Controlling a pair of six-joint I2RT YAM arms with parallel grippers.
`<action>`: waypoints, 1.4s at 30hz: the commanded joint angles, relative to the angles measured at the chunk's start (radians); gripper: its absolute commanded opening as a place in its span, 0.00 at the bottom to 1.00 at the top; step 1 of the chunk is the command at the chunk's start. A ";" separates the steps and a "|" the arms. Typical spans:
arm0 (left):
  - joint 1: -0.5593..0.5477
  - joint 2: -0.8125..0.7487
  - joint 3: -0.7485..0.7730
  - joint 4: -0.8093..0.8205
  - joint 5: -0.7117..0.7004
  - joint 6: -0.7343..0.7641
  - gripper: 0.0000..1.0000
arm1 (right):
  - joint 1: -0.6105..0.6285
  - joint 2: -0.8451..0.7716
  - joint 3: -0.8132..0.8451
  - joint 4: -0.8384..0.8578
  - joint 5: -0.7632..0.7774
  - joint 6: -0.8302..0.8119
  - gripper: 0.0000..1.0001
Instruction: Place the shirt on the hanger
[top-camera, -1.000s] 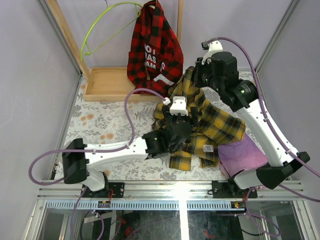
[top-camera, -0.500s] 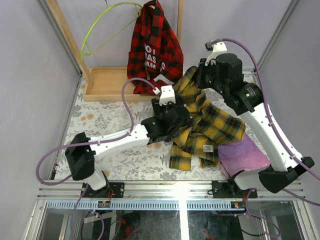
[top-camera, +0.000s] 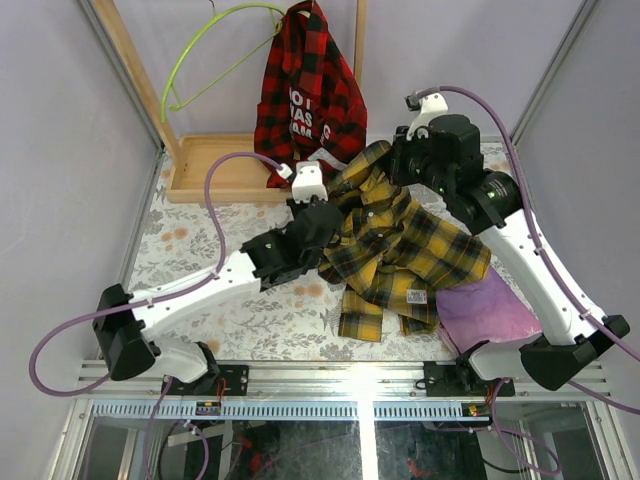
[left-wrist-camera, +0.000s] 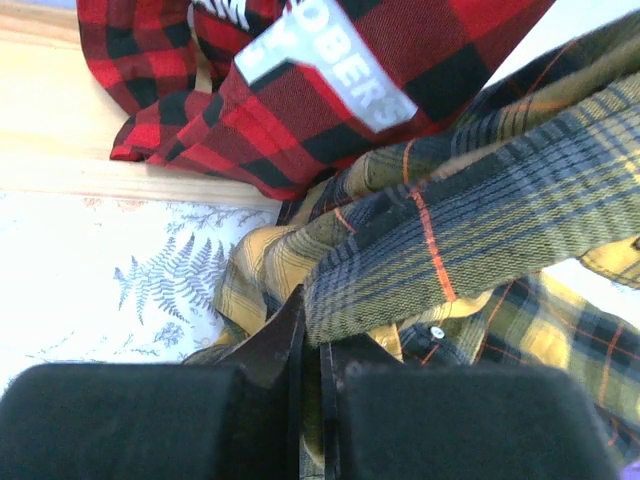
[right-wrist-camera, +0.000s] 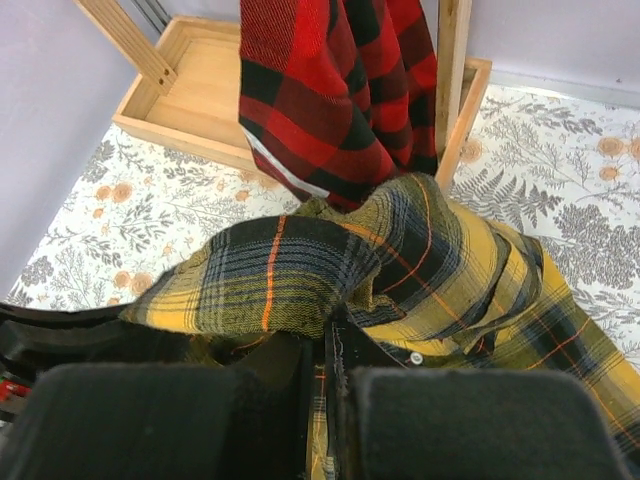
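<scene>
The yellow and dark plaid shirt (top-camera: 400, 235) lies bunched on the table's right half, its upper edge lifted between the two arms. My left gripper (top-camera: 330, 215) is shut on that edge at the shirt's left side; cloth (left-wrist-camera: 470, 230) shows pinched between its jaws. My right gripper (top-camera: 400, 165) is shut on the shirt's raised top fold (right-wrist-camera: 290, 275). The lime-green wire hanger (top-camera: 205, 55) hangs from the wooden frame at the back left, apart from both grippers.
A red-and-black plaid shirt with white lettering (top-camera: 305, 90) hangs from the wooden rack (top-camera: 135, 70), whose tray base (top-camera: 210, 165) sits behind the left gripper. A purple cloth (top-camera: 485, 310) lies at the front right. The tablecloth (top-camera: 200, 250) has a floral print.
My left gripper moved back and left along the shirt and closed on its edge. The right gripper stayed shut on the shirt, hardly shifting.
</scene>
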 joint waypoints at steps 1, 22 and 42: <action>0.035 -0.102 0.108 0.050 0.106 0.126 0.00 | 0.006 -0.058 0.095 0.102 -0.036 -0.057 0.00; 0.046 0.128 1.176 0.268 0.215 0.762 0.00 | 0.006 0.145 0.788 0.446 -0.222 -0.006 0.00; 0.046 -0.324 0.232 -0.225 0.477 0.304 0.00 | 0.006 -0.222 -0.039 0.291 -0.387 0.154 0.00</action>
